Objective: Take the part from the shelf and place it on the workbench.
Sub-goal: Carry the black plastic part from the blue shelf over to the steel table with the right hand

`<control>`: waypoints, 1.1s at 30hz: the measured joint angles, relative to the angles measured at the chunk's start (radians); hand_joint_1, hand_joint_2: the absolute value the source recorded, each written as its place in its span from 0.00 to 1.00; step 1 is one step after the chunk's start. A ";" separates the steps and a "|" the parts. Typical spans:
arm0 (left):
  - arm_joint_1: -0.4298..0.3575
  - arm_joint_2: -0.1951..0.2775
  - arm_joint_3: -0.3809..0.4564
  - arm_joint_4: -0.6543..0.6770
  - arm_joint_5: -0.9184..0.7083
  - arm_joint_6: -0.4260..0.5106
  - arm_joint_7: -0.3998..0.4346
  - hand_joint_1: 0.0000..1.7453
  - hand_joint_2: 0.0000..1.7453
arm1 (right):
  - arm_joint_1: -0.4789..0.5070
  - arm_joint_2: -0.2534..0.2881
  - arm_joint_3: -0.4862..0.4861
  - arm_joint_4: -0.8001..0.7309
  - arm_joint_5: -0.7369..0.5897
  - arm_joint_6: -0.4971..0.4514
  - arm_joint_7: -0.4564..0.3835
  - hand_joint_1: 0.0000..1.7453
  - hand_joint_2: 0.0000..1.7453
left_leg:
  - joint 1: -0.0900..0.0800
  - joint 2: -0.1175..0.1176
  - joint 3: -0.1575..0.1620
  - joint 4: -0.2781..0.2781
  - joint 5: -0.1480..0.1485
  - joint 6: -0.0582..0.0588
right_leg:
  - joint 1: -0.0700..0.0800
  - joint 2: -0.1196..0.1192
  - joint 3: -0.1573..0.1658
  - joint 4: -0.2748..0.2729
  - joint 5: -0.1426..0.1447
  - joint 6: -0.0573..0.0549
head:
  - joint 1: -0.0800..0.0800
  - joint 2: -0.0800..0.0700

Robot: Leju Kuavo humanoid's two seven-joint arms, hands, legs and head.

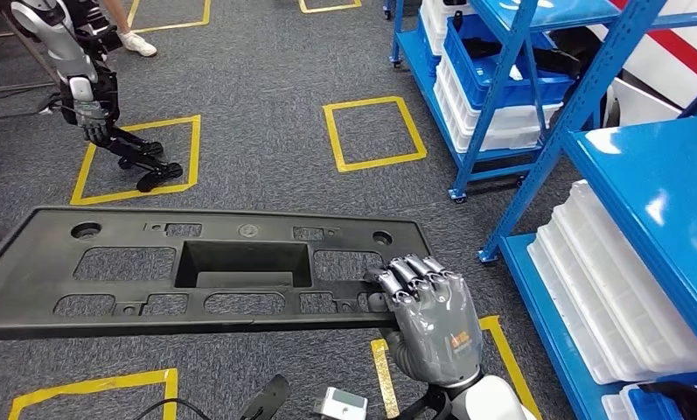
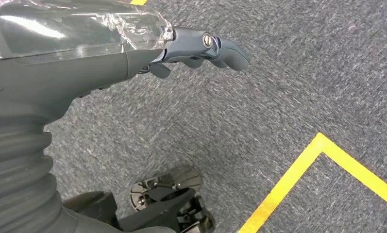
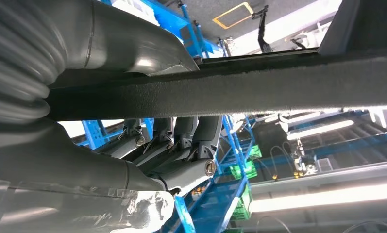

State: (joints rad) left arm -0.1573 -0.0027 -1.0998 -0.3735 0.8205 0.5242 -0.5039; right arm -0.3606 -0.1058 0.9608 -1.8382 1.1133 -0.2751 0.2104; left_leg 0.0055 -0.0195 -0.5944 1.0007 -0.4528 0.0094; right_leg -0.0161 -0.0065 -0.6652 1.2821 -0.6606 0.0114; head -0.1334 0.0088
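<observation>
One hand carried the whole load here: your right hand (image 1: 434, 322) gripped the near long edge of the part (image 1: 196, 271), a long black plastic panel with cut-outs, its fingers (image 1: 412, 271) folded over the top face while the thumb sat underneath, as the right wrist view showed the dark edge (image 3: 230, 92) clamped between them. That grip sat toward the panel's right end, so the panel stretched away to your left as a long overhang (I judged it likely to sag or twist if you swung it quickly). The panel was held roughly level and clear of the grey carpet (image 1: 266, 122), already off the blue shelf (image 1: 659, 192) that stood to your right with its white trays (image 1: 607, 289). Your left hand (image 2: 201, 48) hung over the carpet with nothing in it, its fingers slightly curled and apart. No workbench was in sight, so placing remained undone. Another robot's arm (image 1: 73, 79) hung over a yellow floor square (image 1: 139, 162) well away.
</observation>
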 joint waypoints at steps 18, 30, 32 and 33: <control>0.003 0.004 0.000 0.001 -0.003 0.009 0.000 0.00 1.00 | -0.006 0.001 0.003 0.001 0.004 0.000 0.007 1.00 1.00 | 0.012 0.016 -0.111 0.233 -0.079 -0.062 | -0.005 -0.041 0.101 -0.247 0.139 -0.039 | -0.021 0.000; -0.002 0.006 0.000 0.001 -0.004 0.020 -0.001 0.00 1.00 | -0.015 0.005 0.004 0.000 0.011 0.003 0.008 1.00 1.00 | 0.000 0.006 0.000 0.000 0.002 0.002 | 0.001 -0.002 0.011 -0.018 0.005 -0.002 | -0.002 0.000; 0.000 0.006 0.000 0.001 -0.004 0.020 -0.001 0.00 1.00 | -0.015 0.004 0.004 0.000 0.013 0.004 0.008 1.00 1.00 | -0.001 -0.016 0.001 0.004 -0.002 0.003 | 0.001 0.003 -0.017 0.012 0.024 -0.003 | 0.000 0.000; 0.000 0.006 0.000 0.001 -0.004 0.020 -0.001 0.00 1.00 | -0.015 0.004 0.004 0.000 0.014 0.004 0.009 1.00 1.00 | -0.001 -0.028 0.002 0.008 -0.004 0.001 | 0.000 0.006 -0.004 -0.031 0.061 -0.005 | 0.001 0.000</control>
State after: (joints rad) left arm -0.1569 0.0034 -1.0995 -0.3723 0.8164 0.5444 -0.5051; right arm -0.3752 -0.1021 0.9644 -1.8383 1.1275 -0.2710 0.2190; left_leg 0.0047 -0.0479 -0.5924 1.0083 -0.4573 0.0108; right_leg -0.0158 -0.0001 -0.6687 1.2514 -0.5995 0.0067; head -0.1328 0.0088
